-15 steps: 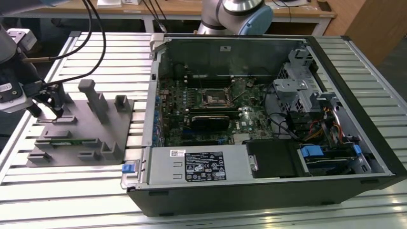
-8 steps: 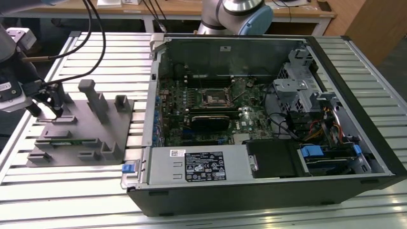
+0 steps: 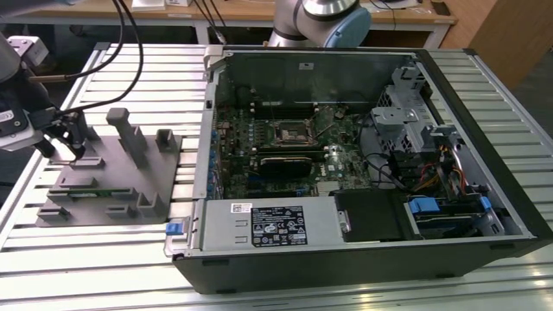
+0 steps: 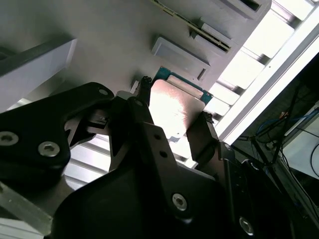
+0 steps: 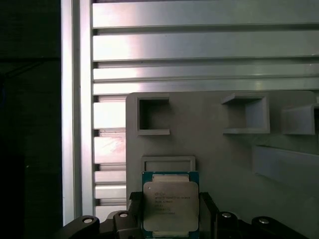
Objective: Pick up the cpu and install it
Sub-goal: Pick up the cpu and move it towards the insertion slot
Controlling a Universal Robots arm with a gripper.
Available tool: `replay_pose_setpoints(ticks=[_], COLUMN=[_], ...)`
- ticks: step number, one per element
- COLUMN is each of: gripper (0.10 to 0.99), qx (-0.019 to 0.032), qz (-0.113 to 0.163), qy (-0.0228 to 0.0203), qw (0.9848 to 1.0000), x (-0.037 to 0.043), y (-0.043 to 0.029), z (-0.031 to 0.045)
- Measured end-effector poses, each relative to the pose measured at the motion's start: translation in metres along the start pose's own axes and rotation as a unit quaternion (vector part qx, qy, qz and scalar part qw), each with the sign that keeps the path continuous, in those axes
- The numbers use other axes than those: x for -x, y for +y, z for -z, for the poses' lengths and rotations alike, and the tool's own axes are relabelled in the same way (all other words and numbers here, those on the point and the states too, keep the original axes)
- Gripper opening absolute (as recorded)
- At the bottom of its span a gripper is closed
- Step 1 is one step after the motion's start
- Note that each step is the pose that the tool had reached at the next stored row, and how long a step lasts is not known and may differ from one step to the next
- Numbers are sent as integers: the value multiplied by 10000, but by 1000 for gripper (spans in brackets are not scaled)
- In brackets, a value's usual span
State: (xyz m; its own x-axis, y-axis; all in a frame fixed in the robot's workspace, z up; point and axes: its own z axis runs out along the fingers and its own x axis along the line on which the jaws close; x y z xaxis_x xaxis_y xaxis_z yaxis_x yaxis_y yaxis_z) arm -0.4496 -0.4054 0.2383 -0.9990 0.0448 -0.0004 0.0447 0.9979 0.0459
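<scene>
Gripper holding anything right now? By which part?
Yes. The gripper holds the cpu, its fingers clamped on two opposite side edges, over the grey tray.

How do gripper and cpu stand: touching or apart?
Touching. In the second wrist view the gripper presses a finger against each of two opposite edges of the cpu, with no gap on either side.

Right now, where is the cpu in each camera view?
Exterior view: too small to tell; the gripper hangs at the grey tray's end on the exterior view's left.
First wrist view: the cpu sits between the fingers, over the tray.
Second wrist view: the cpu between the fingers.
Shared landmark: the grey tray.
</scene>
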Motion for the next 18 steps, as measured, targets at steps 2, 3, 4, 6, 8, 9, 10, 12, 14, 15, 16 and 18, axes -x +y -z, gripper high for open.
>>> replay_pose_setpoints(ticks=[2,3,4,6,8,9,10,12,14,15,16,18], gripper=[541,541,541,541,541,541,541,541,541,541,541,541], qx=[0,0,0,0,0,0,0,0,0,0,0,0], qz=[0,0,0,0,0,0,0,0,0,0,0,0], qy=[0,0,0,0,0,0,0,0,0,0,0,1], qw=[10000,10000,10000,10000,10000,10000,10000,10000,10000,10000,10000,10000], x=[0,0,0,0,0,0,0,0,0,0,0,0], y=[0,1,1,1,2,2,2,2,3,3,3,4], z=[7,11,16,25,33,38,42,50,59,63,66,75])
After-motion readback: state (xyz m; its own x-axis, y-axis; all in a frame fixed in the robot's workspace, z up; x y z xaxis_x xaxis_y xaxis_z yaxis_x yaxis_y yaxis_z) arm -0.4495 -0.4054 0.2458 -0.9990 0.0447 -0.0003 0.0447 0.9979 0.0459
